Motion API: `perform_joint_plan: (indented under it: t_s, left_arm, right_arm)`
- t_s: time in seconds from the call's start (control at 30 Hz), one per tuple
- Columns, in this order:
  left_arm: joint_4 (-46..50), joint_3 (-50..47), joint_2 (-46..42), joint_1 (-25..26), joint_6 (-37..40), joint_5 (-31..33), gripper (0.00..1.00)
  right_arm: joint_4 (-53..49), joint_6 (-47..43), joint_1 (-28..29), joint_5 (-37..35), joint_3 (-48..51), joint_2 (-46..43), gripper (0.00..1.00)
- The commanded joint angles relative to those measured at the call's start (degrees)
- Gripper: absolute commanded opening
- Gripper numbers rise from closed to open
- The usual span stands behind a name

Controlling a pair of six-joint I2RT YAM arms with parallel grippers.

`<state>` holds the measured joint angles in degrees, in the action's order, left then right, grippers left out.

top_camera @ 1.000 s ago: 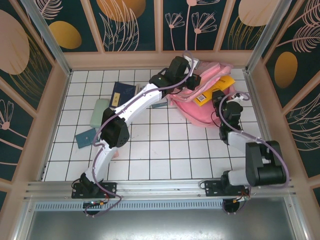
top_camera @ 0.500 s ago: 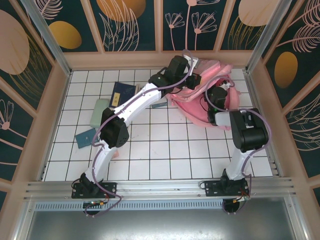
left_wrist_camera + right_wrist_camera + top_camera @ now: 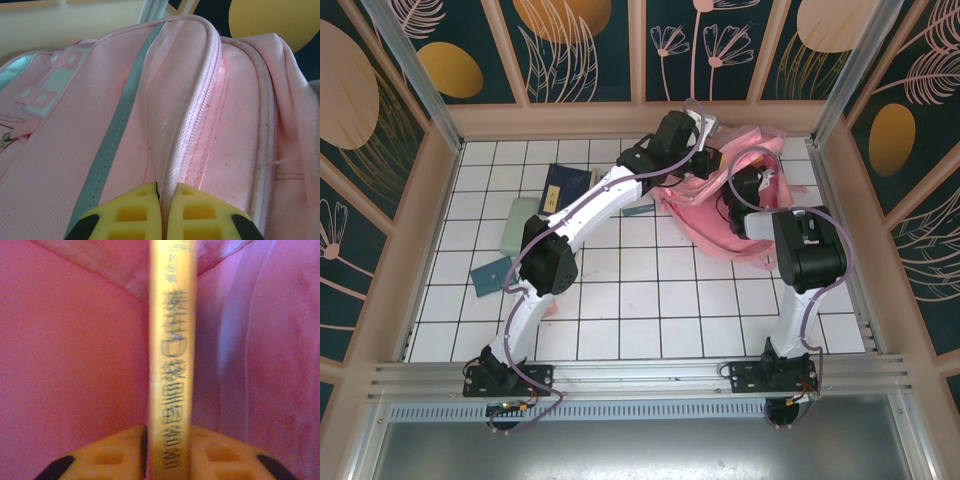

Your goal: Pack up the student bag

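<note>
Pinching the student bag [image 3: 75, 150] zipper edge [image 3: 197, 100]: left jaws.

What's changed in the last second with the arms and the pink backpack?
The right gripper pushed the yellow book down into the student bag, still gripping it. The left gripper stayed pinched on the bag's zipper seam; nothing else moved.

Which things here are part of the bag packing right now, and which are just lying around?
In use: student bag, its seam pinched by the left gripper; yellow book, held inside it by the right gripper.
Lying about: dark blue book, pale green box, flat teal item.
</note>
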<state>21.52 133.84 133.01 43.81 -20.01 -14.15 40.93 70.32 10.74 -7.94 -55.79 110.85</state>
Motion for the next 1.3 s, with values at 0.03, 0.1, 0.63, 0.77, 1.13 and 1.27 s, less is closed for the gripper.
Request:
perform_joint_plan:
  t_s: [0.03, 0.1, 0.63, 0.77, 1.13, 1.27]
  left_arm:
    - [-5.3, 2.5, -4.6, 0.0, 0.4, -0.1, 0.0]
    - [-5.3, 2.3, -4.4, 0.0, 0.7, 0.1, 0.0]
    - [-4.6, -2.4, -4.4, -0.3, 1.9, 2.2, 0.0]
    - [-4.4, -5.1, -5.4, -0.4, 2.4, 3.2, 0.0]
    - [-4.5, -21.7, -11.2, -0.3, 3.8, 6.1, 0.0]
    - [-5.0, -26.1, -13.0, -0.3, 4.6, 6.5, 0.0]
  right_arm:
    - [-6.4, 2.2, -1.6, 2.1, -0.1, -3.0, 0.47]
    - [-8.6, 1.9, -1.6, 2.2, 0.6, -5.0, 0.6]
    - [-34.9, -17.3, -2.9, 6.8, 10.1, -32.4, 0.84]
    - [-44.6, -20.6, -4.8, 5.0, 14.0, -42.6, 0.82]
    - [-56.8, -32.4, -7.0, 3.0, 9.3, -54.1, 0.77]
    - [-54.3, -36.7, -7.1, 4.3, 4.2, -48.5, 0.78]
